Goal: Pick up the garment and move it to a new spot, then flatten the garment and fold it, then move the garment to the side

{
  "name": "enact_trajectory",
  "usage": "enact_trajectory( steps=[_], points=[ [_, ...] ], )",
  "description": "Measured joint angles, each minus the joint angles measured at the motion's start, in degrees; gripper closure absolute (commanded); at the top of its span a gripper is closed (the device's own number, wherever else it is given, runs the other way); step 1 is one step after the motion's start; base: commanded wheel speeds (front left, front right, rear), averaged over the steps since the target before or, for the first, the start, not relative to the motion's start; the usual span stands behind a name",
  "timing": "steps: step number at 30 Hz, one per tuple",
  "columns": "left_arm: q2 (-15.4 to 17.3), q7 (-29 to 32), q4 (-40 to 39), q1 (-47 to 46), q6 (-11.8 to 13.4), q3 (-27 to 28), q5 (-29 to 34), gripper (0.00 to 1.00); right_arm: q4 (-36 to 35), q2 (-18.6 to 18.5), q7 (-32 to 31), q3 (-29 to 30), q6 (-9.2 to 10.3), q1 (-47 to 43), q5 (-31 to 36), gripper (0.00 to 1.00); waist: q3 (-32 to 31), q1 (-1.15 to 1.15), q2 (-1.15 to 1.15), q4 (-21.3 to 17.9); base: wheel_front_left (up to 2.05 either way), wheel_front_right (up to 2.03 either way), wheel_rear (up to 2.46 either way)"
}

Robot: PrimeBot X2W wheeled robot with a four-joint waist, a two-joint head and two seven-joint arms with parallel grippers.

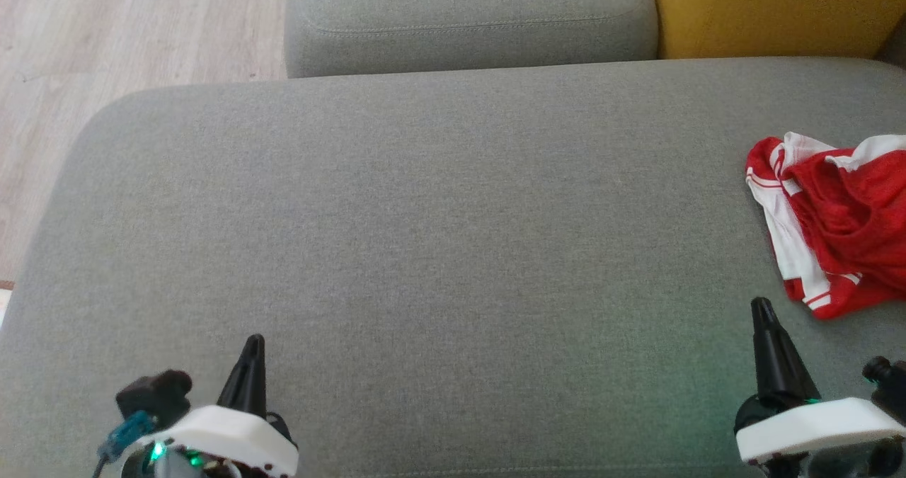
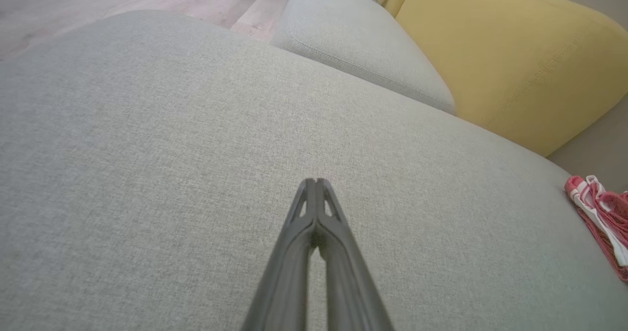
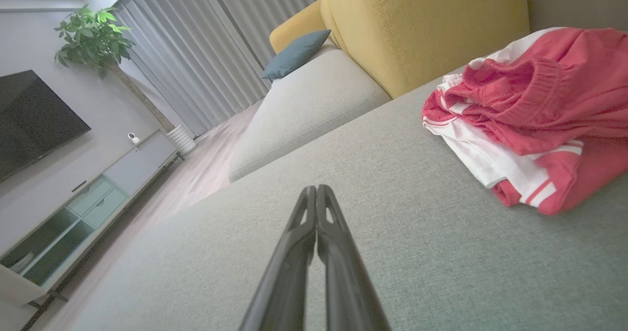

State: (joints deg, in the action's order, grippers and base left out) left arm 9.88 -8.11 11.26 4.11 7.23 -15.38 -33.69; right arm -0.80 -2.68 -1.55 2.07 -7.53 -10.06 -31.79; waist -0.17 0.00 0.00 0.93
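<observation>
Wooden floor (image 1: pixel 106 32) runs along the far left, beside the grey sofa seat (image 1: pixel 439 216). The left claw (image 1: pixel 253 343) hangs over the seat's near left part, clenched on nothing, its two fingers pressed together. At the near right is the right claw (image 1: pixel 761 308), likewise clenched and empty. Just beyond it and to its right, apart from its tips, the red-and-white garment (image 1: pixel 842 223) lies crumpled on the seat's right end, near the yellow backrest (image 1: pixel 771 10). It is possibly a sports jersey, though the frame edge cuts it off.
</observation>
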Motion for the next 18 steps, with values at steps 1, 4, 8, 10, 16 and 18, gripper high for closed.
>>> enact_trajectory(
  steps=[1,4,8,10,16,18],
  points=[
    [-0.1,0.0,0.0,0.0,-0.2,0.2,-0.6,1.0,0.1,0.0,0.0,0.0,0.0,0.2,-0.6,1.0,0.0,0.0,0.0,0.0,0.0,0.0,0.0],
    [-0.3,0.3,0.1,0.0,-0.4,1.2,-2.6,1.0,0.6,-0.1,0.0,0.0,0.0,0.4,-2.8,1.0,0.0,0.0,0.0,0.0,0.0,0.0,0.0],
    [-0.5,0.6,0.1,-0.1,-0.8,1.4,-4.6,1.0,1.3,-0.1,0.0,0.0,0.0,0.5,-4.8,1.0,0.0,0.0,0.0,-0.1,0.0,0.0,0.0],
    [-0.6,1.1,0.2,-0.3,-1.3,1.6,-6.0,1.0,1.6,-0.1,-0.1,0.0,0.0,0.6,-6.2,1.0,0.0,0.0,0.0,-0.1,0.0,0.0,0.0],
    [-1.0,2.0,0.5,-1.2,-2.4,3.3,-10.6,1.0,2.8,-0.1,-0.3,0.1,0.0,2.5,-11.1,1.0,0.1,0.0,0.0,-0.2,0.0,0.0,0.0],
    [-1.1,2.1,0.6,-1.2,-2.8,3.3,-12.0,1.0,3.2,-0.1,-0.3,0.1,0.0,2.5,-12.5,1.0,0.1,0.0,0.0,-0.2,0.0,0.0,0.0]
  ],
)
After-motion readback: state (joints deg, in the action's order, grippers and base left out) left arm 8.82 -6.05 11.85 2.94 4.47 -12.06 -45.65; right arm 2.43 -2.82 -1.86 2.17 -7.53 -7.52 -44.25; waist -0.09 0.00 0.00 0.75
